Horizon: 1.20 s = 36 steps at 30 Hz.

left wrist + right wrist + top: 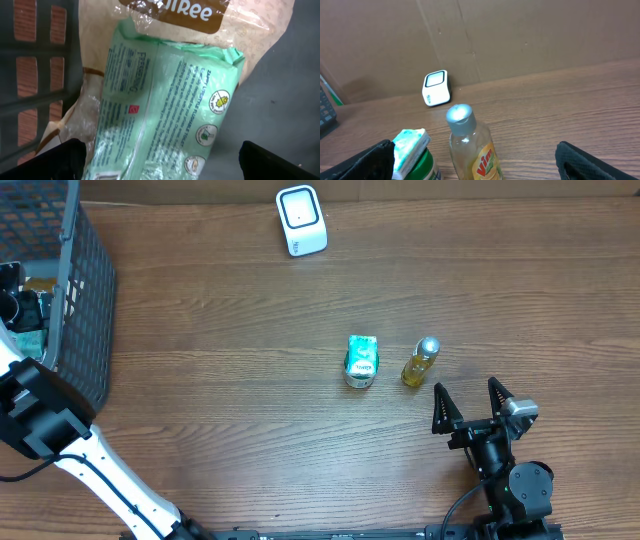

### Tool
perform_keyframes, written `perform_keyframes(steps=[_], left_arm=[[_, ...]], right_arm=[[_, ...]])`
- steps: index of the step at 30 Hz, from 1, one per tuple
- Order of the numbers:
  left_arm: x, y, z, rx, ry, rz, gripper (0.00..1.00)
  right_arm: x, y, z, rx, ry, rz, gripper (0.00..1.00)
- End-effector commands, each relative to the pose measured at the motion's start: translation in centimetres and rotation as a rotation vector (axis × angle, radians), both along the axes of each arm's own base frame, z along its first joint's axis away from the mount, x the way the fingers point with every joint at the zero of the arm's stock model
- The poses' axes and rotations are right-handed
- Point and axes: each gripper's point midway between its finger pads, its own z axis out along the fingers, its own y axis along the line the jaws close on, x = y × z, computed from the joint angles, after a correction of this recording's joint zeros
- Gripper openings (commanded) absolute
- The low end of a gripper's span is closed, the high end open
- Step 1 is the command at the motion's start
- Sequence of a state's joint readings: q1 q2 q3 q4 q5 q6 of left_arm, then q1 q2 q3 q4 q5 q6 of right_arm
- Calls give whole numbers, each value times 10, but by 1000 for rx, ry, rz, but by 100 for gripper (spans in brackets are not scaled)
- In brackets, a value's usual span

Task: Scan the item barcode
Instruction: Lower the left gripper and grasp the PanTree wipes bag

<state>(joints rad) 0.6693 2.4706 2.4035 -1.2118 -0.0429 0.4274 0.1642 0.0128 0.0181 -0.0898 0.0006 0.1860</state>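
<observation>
A white barcode scanner (300,220) stands at the table's far edge and also shows in the right wrist view as the scanner (436,88). A yellow Vim bottle (421,362) with a grey cap stands mid-table, next to a green can (361,361) with a teal sponge on top. My right gripper (470,395) is open just in front of the bottle (470,145), not touching it. My left gripper (162,170) is open inside the basket, over a green wipes pack (170,100); its fingers are apart from the pack. A barcode is partly visible at the pack's lower edge.
A dark mesh basket (85,300) stands at the left edge with the left arm reaching into it. Under the wipes pack lies a beige bag (200,15) with a brown label. A cardboard wall (520,35) rises behind the scanner.
</observation>
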Motion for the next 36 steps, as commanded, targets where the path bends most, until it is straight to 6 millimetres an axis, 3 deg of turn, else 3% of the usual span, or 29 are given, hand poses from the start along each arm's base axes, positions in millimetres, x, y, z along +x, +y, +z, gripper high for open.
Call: perform_keyframes(steps=[1,9,21,23,25,28,32,36], left_arm=[[-2,6,-7,17,20,-32,100],[-7,15,-19,5,26,-13,100],[-18,8,-80,-71,134,-12,100],[-19,7,-82,-75,139,-9,94],[-18,9,-80,-69,135,-8,77],[-20,13,-72,-40,140,3,43],[-16,17,-50,-14,94,42,41],[-7,21,-9,24,-6,103,42]], right_arm=[[0,-1,-1,2,-6,-6,100],[0,-1,-1,2,-6,-6,100],[0,-1,-1,2,-6,-6,100],[0,-1,-1,2,-6,-6,100],[0,-1,-1,2,-6,-6,100],[0,-1,-1,2,-6,-6,100],[0,-1,-1,2,-6,-6,100],[0,-1,-1,2,-6,-6,100]])
